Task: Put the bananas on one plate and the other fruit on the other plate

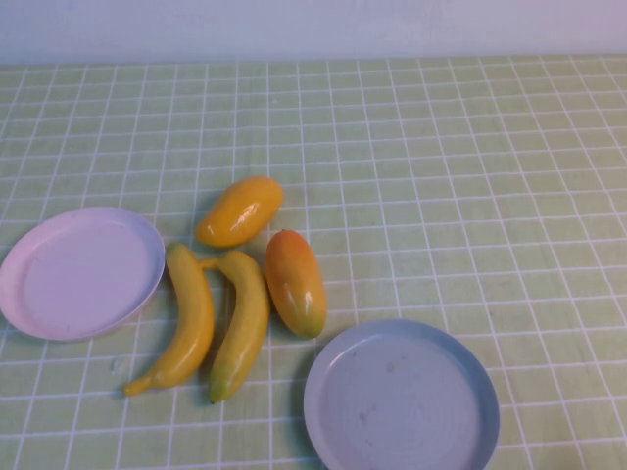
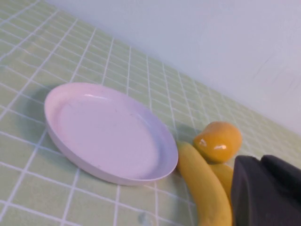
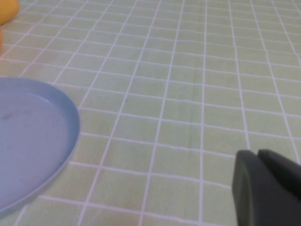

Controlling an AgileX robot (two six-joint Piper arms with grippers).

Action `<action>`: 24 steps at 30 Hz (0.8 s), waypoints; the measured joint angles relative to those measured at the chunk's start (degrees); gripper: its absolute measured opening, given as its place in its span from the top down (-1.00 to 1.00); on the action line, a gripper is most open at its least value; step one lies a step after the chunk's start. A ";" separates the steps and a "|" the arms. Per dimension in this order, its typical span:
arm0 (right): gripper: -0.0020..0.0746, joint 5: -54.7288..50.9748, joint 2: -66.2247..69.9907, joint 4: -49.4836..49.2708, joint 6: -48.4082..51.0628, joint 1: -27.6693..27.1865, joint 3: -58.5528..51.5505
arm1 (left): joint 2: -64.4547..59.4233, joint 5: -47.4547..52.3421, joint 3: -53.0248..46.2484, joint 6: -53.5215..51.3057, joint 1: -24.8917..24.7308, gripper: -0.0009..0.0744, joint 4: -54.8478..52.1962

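Checked cloth [image 1: 441, 147]; bananas [image 1: 211, 323] touching, mangoes [image 1: 269, 245] adjacent, risking knocks. Left gripper [image 2: 268, 188], right gripper [image 3: 268, 186] both closed, near plates [image 1: 78, 269].

left gripper [image 2: 265, 190]: a dark charcoal, nearly black body with a matte finish, shown only in the left wrist view; two blocky rounded lobes side by side, parted by a thin seam, so the jaws stand closed together.
right gripper [image 3: 268, 188]: the same dark matte casing, shown only in the right wrist view; a rounded block beside a second rounded piece, with a narrow dark groove between them, jaws closed.
markings: no screws, cables or labels can be made out on either part.
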State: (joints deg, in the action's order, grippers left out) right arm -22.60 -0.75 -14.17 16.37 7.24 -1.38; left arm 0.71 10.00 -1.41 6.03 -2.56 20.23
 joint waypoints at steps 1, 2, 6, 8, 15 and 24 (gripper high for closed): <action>0.99 0.00 0.00 0.00 0.00 0.00 0.00 | 0.00 -0.36 0.00 0.94 0.00 0.98 1.81; 0.99 0.00 0.00 0.00 0.00 0.00 0.00 | 0.00 -0.60 0.00 1.53 0.00 0.98 2.99; 0.99 0.00 0.00 0.00 0.00 0.00 0.00 | 0.00 -0.85 0.00 2.23 0.00 0.98 4.64; 0.99 0.00 0.00 0.00 0.00 0.00 0.00 | 0.00 -1.25 0.00 2.35 0.00 0.98 4.65; 0.99 0.00 0.00 0.00 0.00 0.00 0.00 | 0.00 -2.71 0.00 2.57 0.00 0.98 4.77; 0.99 0.00 0.00 0.00 0.00 0.00 0.00 | -15.47 9.79 15.08 2.57 0.00 0.98 1.75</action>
State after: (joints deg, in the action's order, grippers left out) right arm -22.60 -0.75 -14.17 16.37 7.24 -1.38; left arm -14.76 19.79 13.67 8.60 -2.56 21.98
